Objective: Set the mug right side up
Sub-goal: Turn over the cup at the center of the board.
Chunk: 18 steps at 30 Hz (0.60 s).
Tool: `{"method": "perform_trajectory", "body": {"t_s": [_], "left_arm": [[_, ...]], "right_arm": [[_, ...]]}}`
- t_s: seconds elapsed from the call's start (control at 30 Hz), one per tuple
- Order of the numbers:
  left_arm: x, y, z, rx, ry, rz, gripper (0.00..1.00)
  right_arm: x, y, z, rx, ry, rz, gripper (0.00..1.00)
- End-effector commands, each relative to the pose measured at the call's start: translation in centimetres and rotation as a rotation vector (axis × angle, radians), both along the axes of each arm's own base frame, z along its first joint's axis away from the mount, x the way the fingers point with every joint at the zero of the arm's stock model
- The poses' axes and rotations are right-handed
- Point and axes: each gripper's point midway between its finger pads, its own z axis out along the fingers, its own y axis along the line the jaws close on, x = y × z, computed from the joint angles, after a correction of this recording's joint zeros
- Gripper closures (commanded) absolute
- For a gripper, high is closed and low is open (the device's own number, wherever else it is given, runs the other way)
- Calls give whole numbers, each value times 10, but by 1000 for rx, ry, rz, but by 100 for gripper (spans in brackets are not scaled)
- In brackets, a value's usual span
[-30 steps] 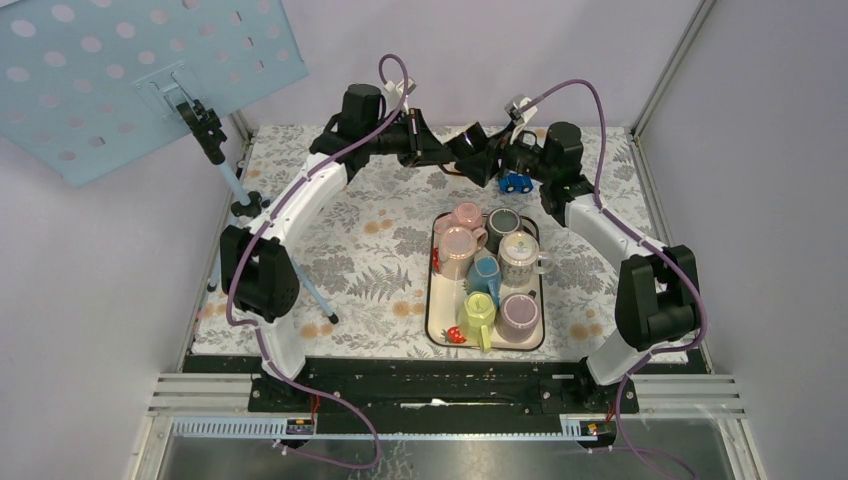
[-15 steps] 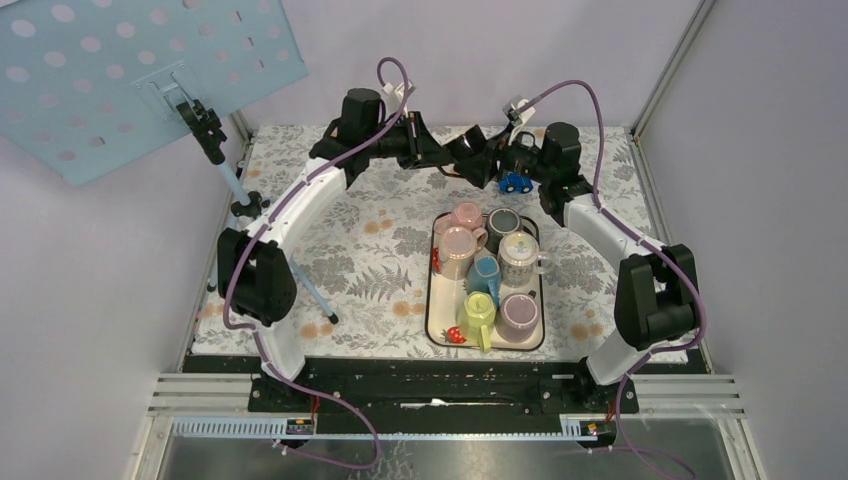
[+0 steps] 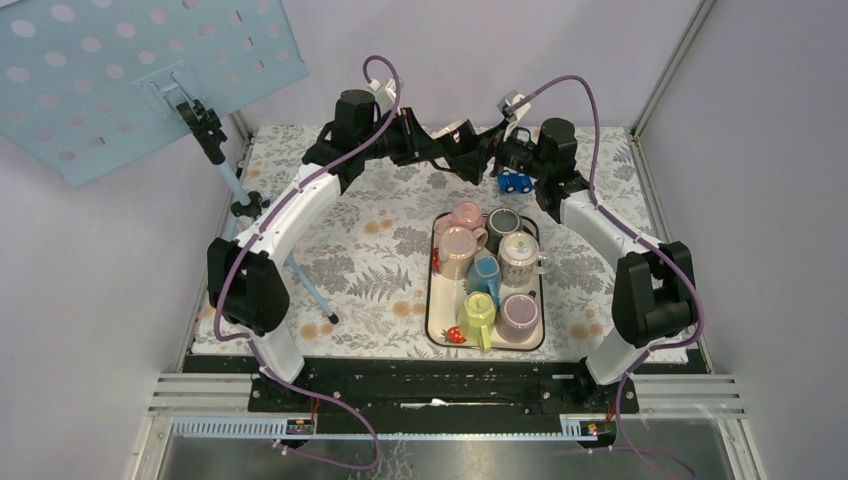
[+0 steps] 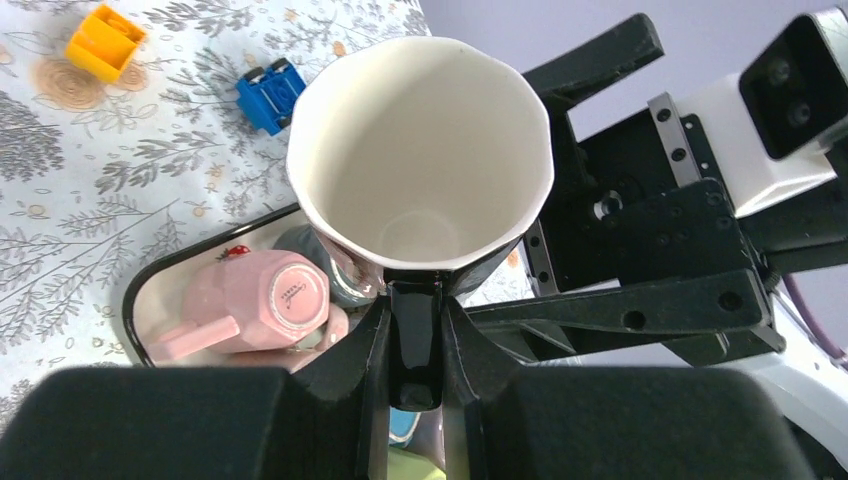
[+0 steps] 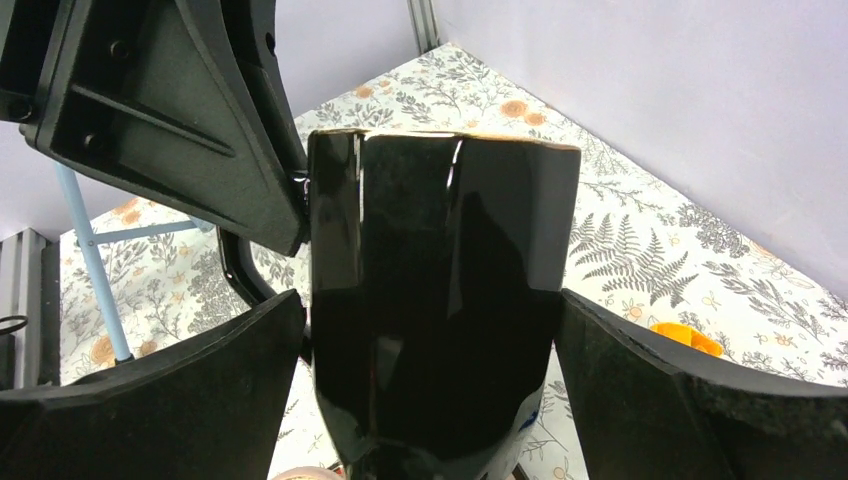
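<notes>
Left gripper is clamped hard on the handle of the black mug. The mug is white inside, mouth facing my left wrist camera. It hangs in the air over the far end of the table, beyond the tray, near the blue toy car. Right gripper has its jaws spread wide, one finger on each side of the mug's body, right up at its walls — can't tell if they press or just flank. Pink mug sits base-up on the tray below.
</notes>
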Motion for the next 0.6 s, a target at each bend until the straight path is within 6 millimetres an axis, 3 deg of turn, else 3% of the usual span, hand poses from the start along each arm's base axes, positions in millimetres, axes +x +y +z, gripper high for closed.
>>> {"method": "perform_trajectory", "body": {"t_s": [0.0, 0.2, 0.57], "left_arm": [[4, 12, 76, -75, -227, 72, 100], [12, 20, 76, -25, -259, 130, 100], [32, 28, 46, 206, -363, 307, 100]], "right_arm": [[4, 7, 30, 3, -103, 4, 0], [4, 6, 32, -1, -88, -10, 0], [0, -11, 46, -2, 18, -131, 0]]}}
